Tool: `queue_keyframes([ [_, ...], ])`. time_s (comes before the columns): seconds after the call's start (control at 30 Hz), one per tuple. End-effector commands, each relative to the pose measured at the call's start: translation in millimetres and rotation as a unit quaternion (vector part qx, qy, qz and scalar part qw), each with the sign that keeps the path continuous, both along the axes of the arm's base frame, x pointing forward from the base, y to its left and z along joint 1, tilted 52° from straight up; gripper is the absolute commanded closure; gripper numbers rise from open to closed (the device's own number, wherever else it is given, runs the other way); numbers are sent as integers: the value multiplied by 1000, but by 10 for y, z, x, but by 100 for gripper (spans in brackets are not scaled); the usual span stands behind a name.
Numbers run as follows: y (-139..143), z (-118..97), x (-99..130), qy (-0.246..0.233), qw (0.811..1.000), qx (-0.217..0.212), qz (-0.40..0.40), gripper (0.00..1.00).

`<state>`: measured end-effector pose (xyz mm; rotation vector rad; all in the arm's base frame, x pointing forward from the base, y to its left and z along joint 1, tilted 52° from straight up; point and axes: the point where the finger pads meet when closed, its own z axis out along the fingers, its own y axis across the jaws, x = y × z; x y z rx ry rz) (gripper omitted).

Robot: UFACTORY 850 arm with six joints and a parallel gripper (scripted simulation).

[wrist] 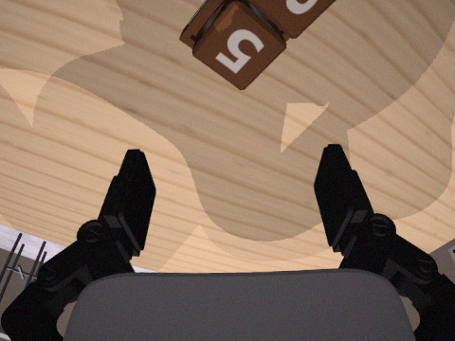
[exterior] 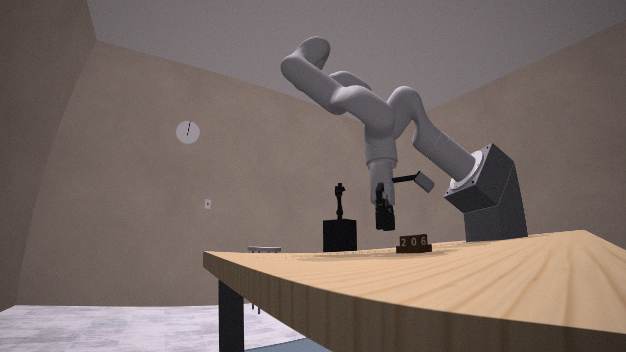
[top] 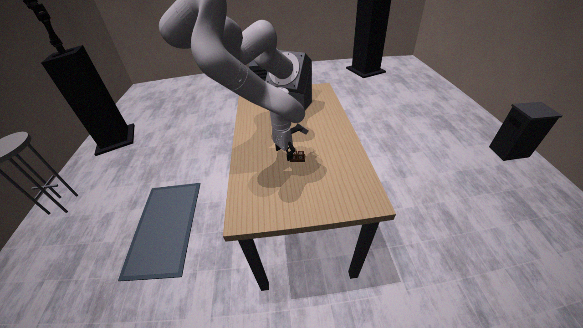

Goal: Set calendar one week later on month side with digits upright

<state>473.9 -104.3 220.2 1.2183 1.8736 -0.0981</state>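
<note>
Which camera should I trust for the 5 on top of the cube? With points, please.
Wrist: the 5 on the cube (wrist: 240,51) shows large and sharp there, clear of the claw (top: 290,152) (exterior: 385,228) (wrist: 234,167). Top shows the cubes too small for me to read it surely. Exterior looks from the side, so upper faces stay out of sight.

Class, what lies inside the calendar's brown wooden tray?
Two brown cubes with pale digits stand in the brown wooden tray. Its floor beneath them is covered and cannot be seen.

brown calendar cubes (exterior: 413,241) (wrist: 241,46), white digits, in dark tray (exterior: 413,249) on table
</note>
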Motion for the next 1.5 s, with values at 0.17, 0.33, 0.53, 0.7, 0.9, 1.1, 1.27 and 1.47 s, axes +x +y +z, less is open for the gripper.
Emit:
queue_keyframes([
  [0.17, -29, 181, 166, 0, 1000, 0, 0, 0],
  [0.33, -44, 162, 185, 0, 1000, 0, 0, 0],
  [0.53, -120, 66, 282, 0, 1000, 0, 0, 0],
  [0.7, -177, -5, 354, 0, 1000, 0, 0, 0],
  [0.9, -186, -17, 366, 0, 1000, 0, 0, 0],
  [1.1, -186, -17, 366, 0, 1000, 0, 0, 0],
  [1.27, -186, -17, 366, 0, 1000, 0, 0, 0],
  [1.47, -186, -17, 366, 0, 1000, 0, 0, 0],
])
